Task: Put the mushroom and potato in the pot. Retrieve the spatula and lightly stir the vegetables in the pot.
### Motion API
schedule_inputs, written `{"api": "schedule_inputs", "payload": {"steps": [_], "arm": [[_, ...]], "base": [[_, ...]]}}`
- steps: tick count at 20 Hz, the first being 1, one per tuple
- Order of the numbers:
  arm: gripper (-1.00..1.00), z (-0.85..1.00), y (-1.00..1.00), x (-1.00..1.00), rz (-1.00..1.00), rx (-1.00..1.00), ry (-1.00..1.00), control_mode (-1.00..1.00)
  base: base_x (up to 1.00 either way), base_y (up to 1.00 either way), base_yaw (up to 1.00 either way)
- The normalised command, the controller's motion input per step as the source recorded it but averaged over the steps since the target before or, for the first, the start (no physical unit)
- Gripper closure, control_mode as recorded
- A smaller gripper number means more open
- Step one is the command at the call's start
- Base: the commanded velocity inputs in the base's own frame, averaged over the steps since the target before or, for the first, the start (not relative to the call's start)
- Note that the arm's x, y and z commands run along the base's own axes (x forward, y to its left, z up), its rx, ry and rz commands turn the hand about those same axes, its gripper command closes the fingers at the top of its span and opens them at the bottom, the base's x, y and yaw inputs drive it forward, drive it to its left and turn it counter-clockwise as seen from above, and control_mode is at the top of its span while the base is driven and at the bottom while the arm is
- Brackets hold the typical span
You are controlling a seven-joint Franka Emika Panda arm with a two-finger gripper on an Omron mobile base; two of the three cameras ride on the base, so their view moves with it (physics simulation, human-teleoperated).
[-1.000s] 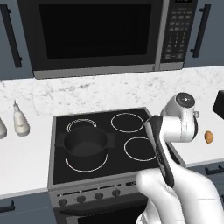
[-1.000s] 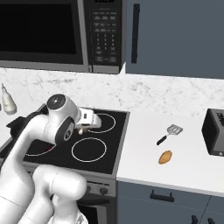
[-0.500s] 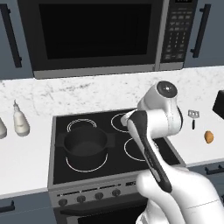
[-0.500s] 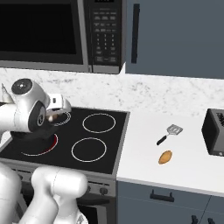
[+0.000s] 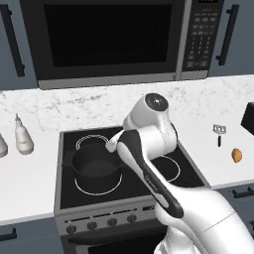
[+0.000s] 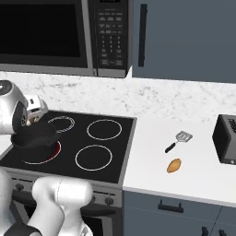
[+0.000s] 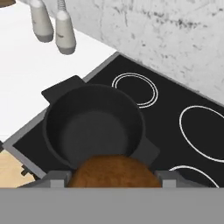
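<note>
Gripper [image 7: 111,177] hangs right over the near rim of the pot [image 7: 92,127], low centre of the hand view, jaws clamped on a rounded brown piece, the mushroom [image 7: 114,168]. In the right base view the gripper [image 6: 31,118] sits at the far left, just above the pot [image 6: 34,137], a tan speck showing between the fingers. The pot [image 5: 94,173] stands on the front left burner of the stove [image 5: 69,193], left of centre, its inside bare. The potato [image 5: 237,155] lies on the counter at the right edge, apart from the spatula [image 5: 219,133] just above it. From the other side, potato [image 6: 174,165] and spatula [image 6: 179,139] rest right of centre, beside the toaster [image 6: 226,138]
</note>
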Motion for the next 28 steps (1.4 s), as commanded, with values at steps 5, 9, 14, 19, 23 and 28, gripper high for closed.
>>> {"api": "schedule_inputs", "payload": {"steps": [5,9,14,19,23,28], "arm": [[1.0,-0.6,0.89,0.3,0.17,-0.18,-0.02,-1.0],[1.0,-0.22,0.19,0.23,0.03,-0.23,-0.05,-1.0],[1.0,-0.04,0.0,0.22,0.03,-0.07,-0.01,-1.0],[1.0,-0.46,0.01,0.53,0.06,0.0,0.05,-1.0],[1.0,-0.35,0.0,0.19,0.06,-0.01,0.0,-1.0],[1.0,-0.43,0.0,0.02,0.05,-0.04,0.0,-1.0]], "base": [[0.0,0.0,0.0],[0.0,0.0,0.0],[0.0,0.0,0.0],[0.0,0.0,0.0],[0.0,0.0,0.0],[0.0,0.0,0.0]]}}
